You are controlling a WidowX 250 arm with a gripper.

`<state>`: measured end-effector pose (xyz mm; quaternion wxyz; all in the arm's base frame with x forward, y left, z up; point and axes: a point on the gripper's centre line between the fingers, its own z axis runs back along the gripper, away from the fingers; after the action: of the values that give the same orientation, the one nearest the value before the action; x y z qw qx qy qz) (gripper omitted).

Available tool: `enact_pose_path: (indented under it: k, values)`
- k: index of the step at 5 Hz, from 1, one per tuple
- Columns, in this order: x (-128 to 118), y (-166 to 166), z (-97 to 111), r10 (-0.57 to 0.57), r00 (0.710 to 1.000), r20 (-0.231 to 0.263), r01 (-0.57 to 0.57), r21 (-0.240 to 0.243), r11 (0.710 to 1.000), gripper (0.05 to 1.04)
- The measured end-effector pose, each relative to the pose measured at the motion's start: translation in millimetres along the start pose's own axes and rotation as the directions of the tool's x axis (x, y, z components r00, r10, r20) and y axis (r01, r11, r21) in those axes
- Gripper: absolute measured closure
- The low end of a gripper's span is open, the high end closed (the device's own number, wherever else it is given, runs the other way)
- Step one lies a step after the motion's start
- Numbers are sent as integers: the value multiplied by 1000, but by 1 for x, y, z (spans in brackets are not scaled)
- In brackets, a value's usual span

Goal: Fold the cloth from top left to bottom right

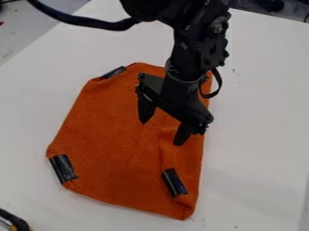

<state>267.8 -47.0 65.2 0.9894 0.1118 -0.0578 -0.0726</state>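
Cloth (109, 131): an orange piece lying mostly spread on the counter (259, 113), from mid-view out toward 7 o'clock, with a soft crease running below the fingers (145, 110) and a puckered 5 o'clock corner.
Dark strips: one on the 11 o'clock corner (113, 72), one at 8 o'clock (62, 168), one at 5 o'clock (174, 182).
Arm (190, 54): in from 12 o'clock, hiding much of the cloth's 1 o'clock corner.
Fingers: parted, nothing between them, over the cloth just toward 2 o'clock of its middle; whether the tips touch it, I cannot tell.
Handling: likely light, limp and hard to damage; the knit-like face should grip well, but the strips may be stiffer and slicker.
Where to take hold: the 11 o'clock corner, pinching fabric beside its strip, then lifting low and over toward 5 o'clock.
Risk: a shallow pinch could slip off, and a sideways drag could slide the whole piece instead of folding it.
Progress: fold apparently not yet made.
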Motion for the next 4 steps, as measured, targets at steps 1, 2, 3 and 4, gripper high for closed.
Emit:
enact_pose_path:
  k: [1,2,3,4]
  values:
    - [-2,0,-5,-9,1000,-24,9,12,1000,91]
    - [4,14,-1,-71,997,-10,72,105,992,91]
    - [12,21,-1,-118,992,35,112,149,983,91]
    - [18,47,-5,-120,992,51,110,171,979,91]
